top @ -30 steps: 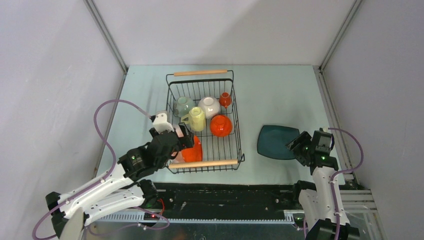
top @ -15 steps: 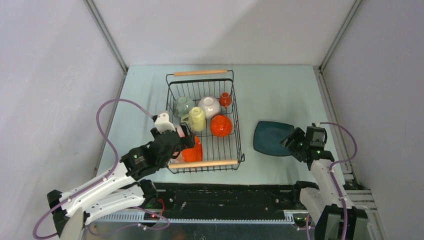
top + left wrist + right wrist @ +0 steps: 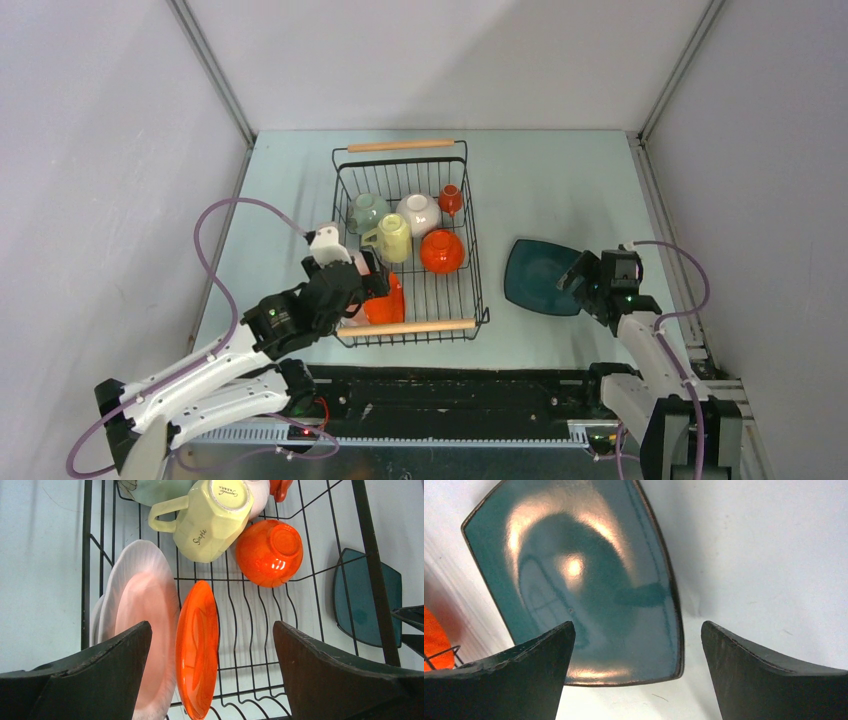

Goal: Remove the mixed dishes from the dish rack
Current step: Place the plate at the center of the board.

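Observation:
The black wire dish rack point(image 3: 405, 327) holds a pale green bowl point(image 3: 366, 212), a white bowl point(image 3: 418, 212), a small orange cup point(image 3: 450, 199), a pale yellow mug point(image 3: 392, 238) and an orange bowl point(image 3: 441, 251). An orange plate point(image 3: 197, 650) stands on edge beside a pinkish white plate point(image 3: 142, 625). My left gripper point(image 3: 210, 675) is open over the rack's near left corner, with the orange plate between its fingers. The dark teal square plate point(image 3: 532, 275) lies on the table right of the rack. My right gripper point(image 3: 636, 675) is open, its fingers either side of the plate's right edge.
Wooden rod handles cross the rack's far end point(image 3: 400, 146) and near end. Grey walls close in the pale table on three sides. A black strip point(image 3: 450, 385) runs along the near edge by the arm bases.
My right gripper has moved left towards the rack, and the teal plate has shifted left with it. My left gripper has barely moved.

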`<state>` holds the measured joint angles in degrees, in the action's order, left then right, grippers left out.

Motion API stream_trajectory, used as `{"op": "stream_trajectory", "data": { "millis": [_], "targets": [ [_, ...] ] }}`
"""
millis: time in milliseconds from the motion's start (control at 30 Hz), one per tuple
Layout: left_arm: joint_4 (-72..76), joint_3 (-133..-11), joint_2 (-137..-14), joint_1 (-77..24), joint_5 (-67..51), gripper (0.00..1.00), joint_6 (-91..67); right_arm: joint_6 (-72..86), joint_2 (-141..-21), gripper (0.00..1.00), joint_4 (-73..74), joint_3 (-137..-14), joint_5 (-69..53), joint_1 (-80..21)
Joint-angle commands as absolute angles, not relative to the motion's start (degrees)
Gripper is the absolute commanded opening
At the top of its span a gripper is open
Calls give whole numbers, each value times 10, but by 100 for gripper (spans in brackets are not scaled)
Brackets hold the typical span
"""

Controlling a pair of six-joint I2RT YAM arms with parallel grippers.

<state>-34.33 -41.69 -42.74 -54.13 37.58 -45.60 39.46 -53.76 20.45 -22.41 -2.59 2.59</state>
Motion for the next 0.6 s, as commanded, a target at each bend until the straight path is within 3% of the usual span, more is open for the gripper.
{"op": "stream_trajectory", "data": {
  "millis": [0, 467, 567],
  "targets": [
    [-352, -437, -427, -541, 392, 98, -467, 411, -500, 100, 233, -252, 65, 20],
    [-387, -470, -498, -541, 400, 98, -485, 447, -274, 99, 316, -236, 145, 17],
    [-395, -479, -524, -541, 419, 94, -496, 451, -253, 99, 328, -236, 153, 17]
  ]
}}
